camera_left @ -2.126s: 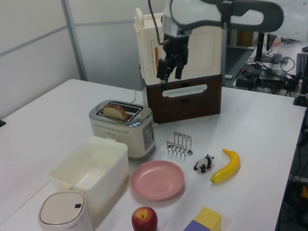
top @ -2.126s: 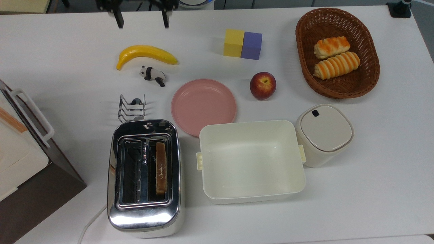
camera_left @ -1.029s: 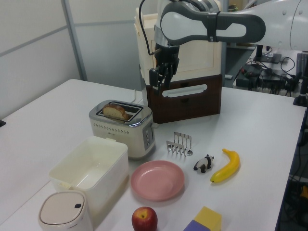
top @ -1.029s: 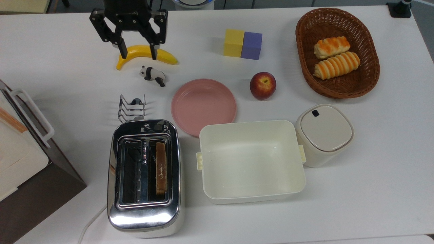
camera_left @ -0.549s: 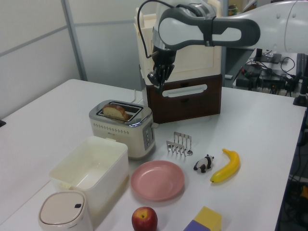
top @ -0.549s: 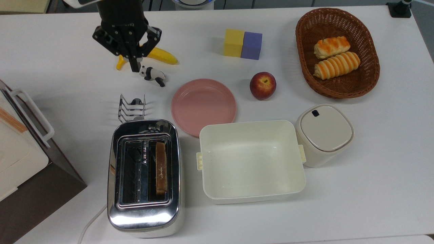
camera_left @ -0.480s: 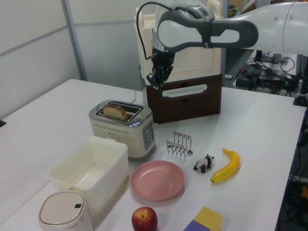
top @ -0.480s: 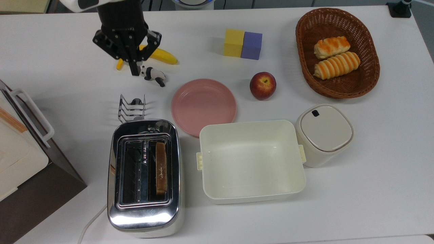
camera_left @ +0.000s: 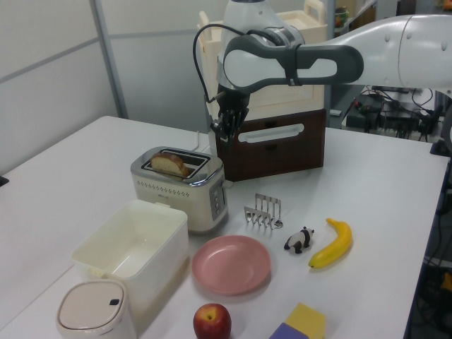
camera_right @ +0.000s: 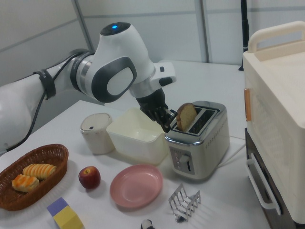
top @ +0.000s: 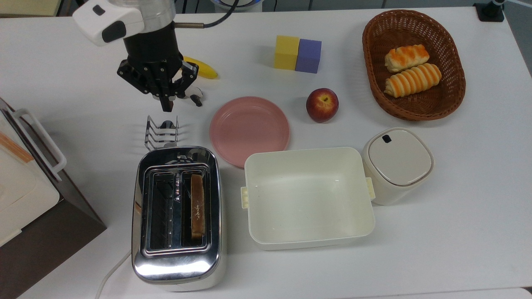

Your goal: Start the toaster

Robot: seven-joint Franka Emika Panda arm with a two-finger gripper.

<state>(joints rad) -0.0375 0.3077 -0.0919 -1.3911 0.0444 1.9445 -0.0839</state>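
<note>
hanging above the counter, tool clenched on nothing, fingers together, over the wire rack in the top view. toaster sits at the top view's lower left, just beside the cream tub, one slice in its slot.

toast rack fronts toaster | open tabletop beside rack

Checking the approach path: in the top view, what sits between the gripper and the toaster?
In the top view, the wire toast rack stands between the gripper and the toaster, close to the toaster's near end.
</note>
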